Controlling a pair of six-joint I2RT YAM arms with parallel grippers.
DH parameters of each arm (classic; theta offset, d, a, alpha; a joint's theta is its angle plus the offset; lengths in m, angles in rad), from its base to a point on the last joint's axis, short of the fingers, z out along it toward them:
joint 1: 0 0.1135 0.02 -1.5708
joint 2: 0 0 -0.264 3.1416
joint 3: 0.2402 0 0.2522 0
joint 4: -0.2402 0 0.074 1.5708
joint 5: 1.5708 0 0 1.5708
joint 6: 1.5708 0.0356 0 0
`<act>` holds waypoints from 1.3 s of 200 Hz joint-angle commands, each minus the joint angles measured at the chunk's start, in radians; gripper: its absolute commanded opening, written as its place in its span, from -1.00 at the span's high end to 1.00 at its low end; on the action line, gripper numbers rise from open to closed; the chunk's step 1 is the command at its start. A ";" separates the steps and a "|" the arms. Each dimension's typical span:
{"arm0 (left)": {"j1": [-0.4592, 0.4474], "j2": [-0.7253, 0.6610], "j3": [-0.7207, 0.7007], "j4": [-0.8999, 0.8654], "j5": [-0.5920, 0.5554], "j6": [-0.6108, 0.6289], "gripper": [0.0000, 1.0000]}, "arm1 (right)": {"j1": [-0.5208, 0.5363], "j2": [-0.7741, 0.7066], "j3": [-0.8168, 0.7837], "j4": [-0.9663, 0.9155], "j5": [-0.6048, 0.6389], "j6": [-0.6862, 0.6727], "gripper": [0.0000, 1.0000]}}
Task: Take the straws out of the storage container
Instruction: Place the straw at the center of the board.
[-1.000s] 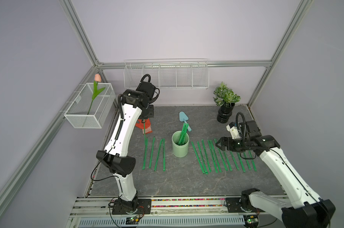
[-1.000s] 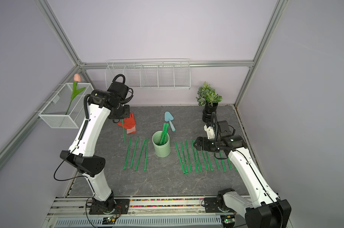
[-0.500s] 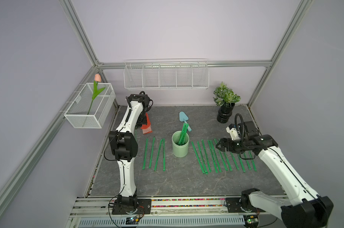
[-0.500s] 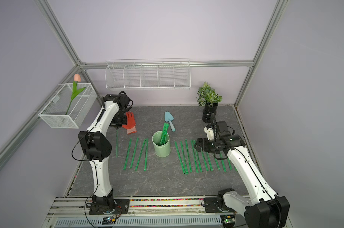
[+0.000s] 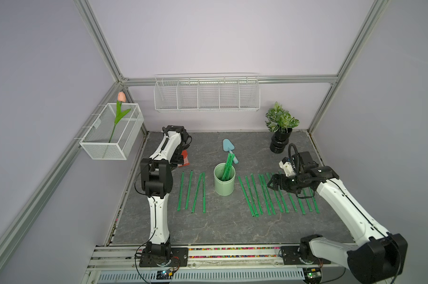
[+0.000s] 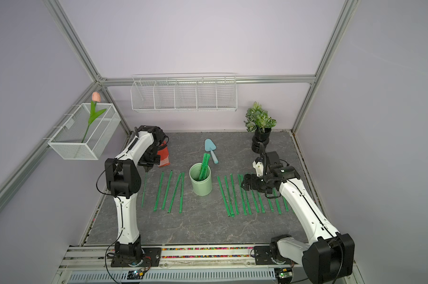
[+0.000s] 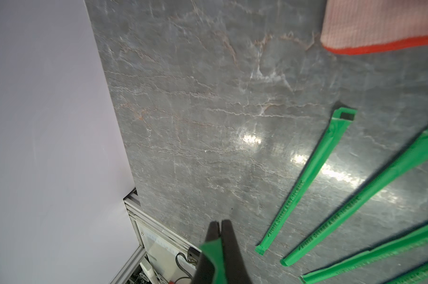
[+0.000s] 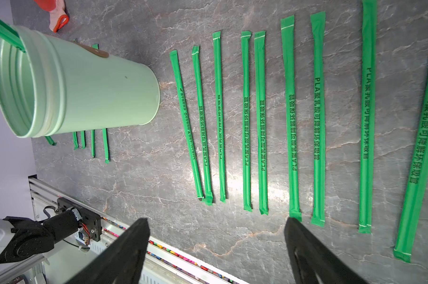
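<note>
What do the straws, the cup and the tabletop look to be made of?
The straws: flat matte green wrappers, paper or thin film, judging by crimped ends and dark print; the straw inside is hidden. The cup: smooth satin mint finish with ridged rings inside its rim, painted metal or plastic, unclear which. The tabletop: glossy grey marble-look slab, veined, with glare spots; stone or laminate.

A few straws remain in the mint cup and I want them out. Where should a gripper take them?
Pinch the straws on the stretch standing above the rim of the cup, coming down from above: they lean on the far rim and their lower halves sit inside.
</note>
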 commanded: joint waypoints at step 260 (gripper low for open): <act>0.032 0.190 0.127 0.033 0.088 0.060 0.86 | 0.001 0.068 -0.055 0.053 -0.023 0.033 -0.78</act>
